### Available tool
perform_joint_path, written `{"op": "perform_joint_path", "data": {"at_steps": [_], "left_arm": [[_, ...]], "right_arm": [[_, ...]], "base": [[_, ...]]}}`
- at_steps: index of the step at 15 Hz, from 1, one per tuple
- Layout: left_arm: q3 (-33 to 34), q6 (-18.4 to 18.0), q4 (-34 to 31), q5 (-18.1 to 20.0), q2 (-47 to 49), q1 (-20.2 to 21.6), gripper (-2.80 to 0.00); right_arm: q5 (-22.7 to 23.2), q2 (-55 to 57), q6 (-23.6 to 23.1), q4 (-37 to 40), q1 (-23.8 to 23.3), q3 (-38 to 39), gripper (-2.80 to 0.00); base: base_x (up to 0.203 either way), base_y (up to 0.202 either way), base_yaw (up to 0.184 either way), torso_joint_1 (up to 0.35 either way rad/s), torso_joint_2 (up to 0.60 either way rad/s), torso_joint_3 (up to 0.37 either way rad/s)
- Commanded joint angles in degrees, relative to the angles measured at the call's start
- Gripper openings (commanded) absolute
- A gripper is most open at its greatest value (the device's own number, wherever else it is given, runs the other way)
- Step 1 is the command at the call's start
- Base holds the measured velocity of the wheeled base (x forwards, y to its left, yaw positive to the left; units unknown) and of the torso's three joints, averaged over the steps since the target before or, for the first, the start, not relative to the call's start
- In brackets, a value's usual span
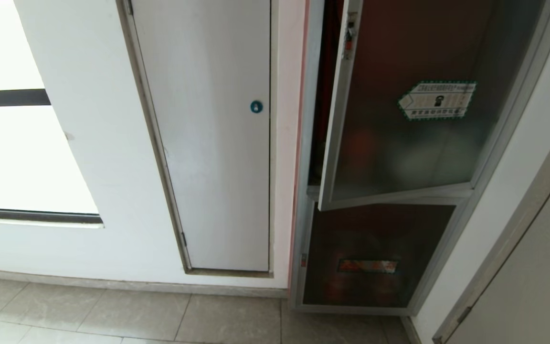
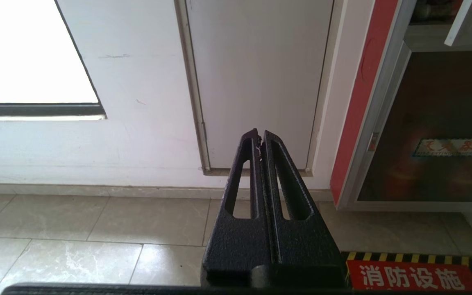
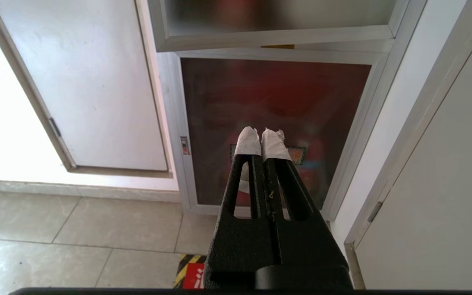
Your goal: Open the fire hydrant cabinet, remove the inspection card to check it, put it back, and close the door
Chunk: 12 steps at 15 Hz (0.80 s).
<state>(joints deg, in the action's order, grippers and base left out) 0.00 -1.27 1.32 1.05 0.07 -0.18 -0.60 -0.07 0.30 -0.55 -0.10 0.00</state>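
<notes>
Behind ajar door [image 1: 399, 143], cabinet [image 1: 303, 200] interior mostly hidden.

My left hand [image 2: 259, 137]: black textured slotted fingers, bare tips. My right hand [image 3: 260, 137]: same black fingers, tips wrapped in white tape.

Head camera looks down from above at the white door [image 1: 208, 143] and cabinet [image 1: 303, 239]; both wrist cameras, tilted down toward the floor [image 2: 76, 229], face the same wall, sharing the cabinet's lower panel [image 3: 277, 123].
</notes>
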Motion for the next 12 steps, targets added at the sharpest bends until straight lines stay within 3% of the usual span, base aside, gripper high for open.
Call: {"op": "perform_joint_path", "data": {"at_steps": [1,12], "left_arm": [[0.70,-0.05,0.00,0.01,0.01,0.01,-2.80],[0.70,-0.03,0.00,0.01,0.01,0.01,-2.80]], "right_arm": [[-0.02,0.07,0.22,-0.07,0.01,0.10,-2.80],[-0.11,0.07,0.57,-0.15,0.01,0.18,-2.80]], "base": [[0.000,0.000,0.000,0.000,0.00,0.000],[0.000,0.000,0.000,0.000,0.00,0.000]]}}
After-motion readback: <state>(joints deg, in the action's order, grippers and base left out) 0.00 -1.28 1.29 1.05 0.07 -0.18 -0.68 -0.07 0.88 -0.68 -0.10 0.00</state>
